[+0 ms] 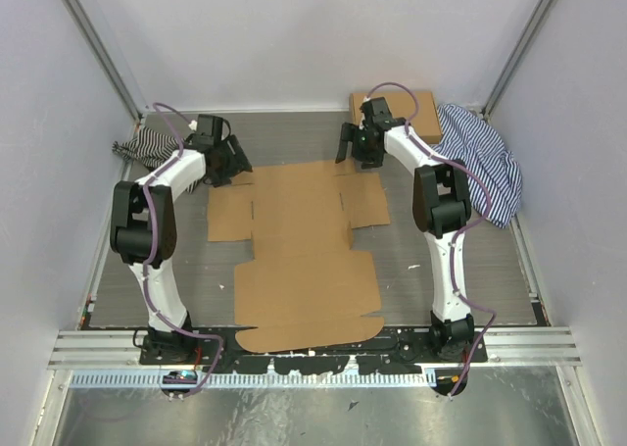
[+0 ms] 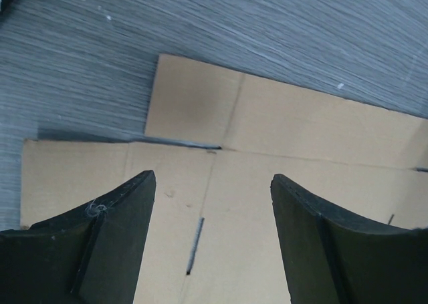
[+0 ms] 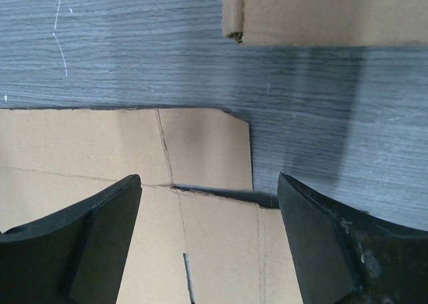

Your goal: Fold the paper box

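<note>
Plain brown paper box (image 1: pixel 304 245) (unprinted), grey woodgrain table (image 1: pixel 460 260), blue-striped cloth (image 1: pixel 485 157).

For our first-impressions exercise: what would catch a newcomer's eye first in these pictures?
The paper box, a big brown cutout lying flat and unfolded across the middle of the table, dominates. The left gripper and right gripper hang open above its far corners. A large striped cloth lies crumpled at far right, a small striped cloth at far left.
</note>
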Controlling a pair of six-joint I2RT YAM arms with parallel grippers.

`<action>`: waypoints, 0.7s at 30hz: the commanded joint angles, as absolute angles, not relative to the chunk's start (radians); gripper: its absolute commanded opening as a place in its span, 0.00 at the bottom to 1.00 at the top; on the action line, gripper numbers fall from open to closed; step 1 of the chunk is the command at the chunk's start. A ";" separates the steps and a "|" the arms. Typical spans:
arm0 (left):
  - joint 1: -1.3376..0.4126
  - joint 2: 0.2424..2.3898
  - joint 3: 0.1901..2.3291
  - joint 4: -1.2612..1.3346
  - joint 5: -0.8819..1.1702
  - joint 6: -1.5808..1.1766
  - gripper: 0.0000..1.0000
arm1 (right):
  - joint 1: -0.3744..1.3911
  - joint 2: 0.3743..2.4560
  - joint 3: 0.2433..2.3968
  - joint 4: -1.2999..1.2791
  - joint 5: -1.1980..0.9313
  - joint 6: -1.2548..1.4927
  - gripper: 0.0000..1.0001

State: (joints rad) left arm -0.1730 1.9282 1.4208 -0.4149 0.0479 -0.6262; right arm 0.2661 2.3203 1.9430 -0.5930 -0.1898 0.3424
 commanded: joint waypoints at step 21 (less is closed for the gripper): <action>-0.130 2.081 1.448 -0.257 0.114 -0.585 0.72 | 0.289 2.381 1.958 -0.502 -0.226 0.266 0.83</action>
